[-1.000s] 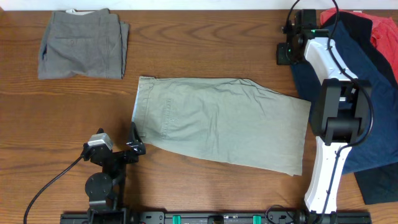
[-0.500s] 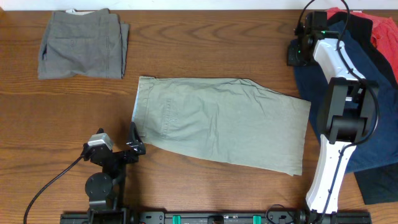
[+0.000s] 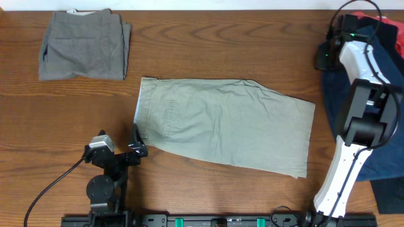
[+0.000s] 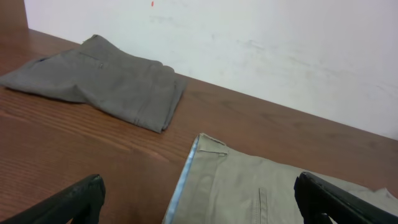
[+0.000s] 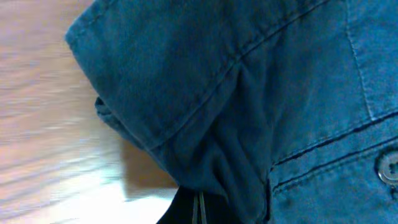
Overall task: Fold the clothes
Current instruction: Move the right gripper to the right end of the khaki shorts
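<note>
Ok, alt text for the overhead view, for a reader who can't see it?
Khaki shorts lie flat in the middle of the wooden table, the open left gripper at their near-left corner. Grey folded shorts sit far left. The right gripper is at the far right, on navy shorts beside red cloth.

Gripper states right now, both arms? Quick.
left gripper: open, holding nothing.
right gripper: closed, pinching the navy shorts.
</note>
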`<state>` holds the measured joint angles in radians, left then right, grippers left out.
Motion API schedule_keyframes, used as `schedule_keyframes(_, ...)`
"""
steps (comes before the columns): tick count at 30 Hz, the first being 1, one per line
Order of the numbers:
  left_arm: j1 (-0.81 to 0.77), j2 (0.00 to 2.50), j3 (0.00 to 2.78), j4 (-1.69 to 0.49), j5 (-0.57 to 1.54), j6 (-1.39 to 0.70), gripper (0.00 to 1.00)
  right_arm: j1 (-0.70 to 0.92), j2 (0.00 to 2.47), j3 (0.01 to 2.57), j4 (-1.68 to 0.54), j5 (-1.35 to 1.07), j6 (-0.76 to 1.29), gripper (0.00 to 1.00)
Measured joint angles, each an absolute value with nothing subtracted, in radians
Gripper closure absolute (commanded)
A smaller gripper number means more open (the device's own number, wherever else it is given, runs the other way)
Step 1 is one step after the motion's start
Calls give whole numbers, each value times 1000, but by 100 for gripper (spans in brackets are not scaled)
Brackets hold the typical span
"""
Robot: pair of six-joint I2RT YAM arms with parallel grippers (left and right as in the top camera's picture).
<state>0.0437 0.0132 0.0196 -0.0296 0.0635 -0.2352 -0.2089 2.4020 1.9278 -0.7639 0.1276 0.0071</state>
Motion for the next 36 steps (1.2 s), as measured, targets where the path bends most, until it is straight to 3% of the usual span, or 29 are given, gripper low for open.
schedule_keyframes(6,44,13,20,-30,64,-235,2,-237,2416,1972,-834,142,31,84)
schedule_keyframes(11,44,13,20,-30,64,-235,2,-235,2445,2087,-952,100,45,57)
schedule_keyframes(13,44,13,20,-30,64,-235,2,-233,2447,2131,-993,77,50,54)
schedule_keyframes(23,44,13,20,-30,64,-235,2,-210,2447,2457,-1327,-12,165,60)
schedule_keyframes(36,44,13,20,-30,64,-235,2,-202,2418,2481,-1632,-27,258,64)
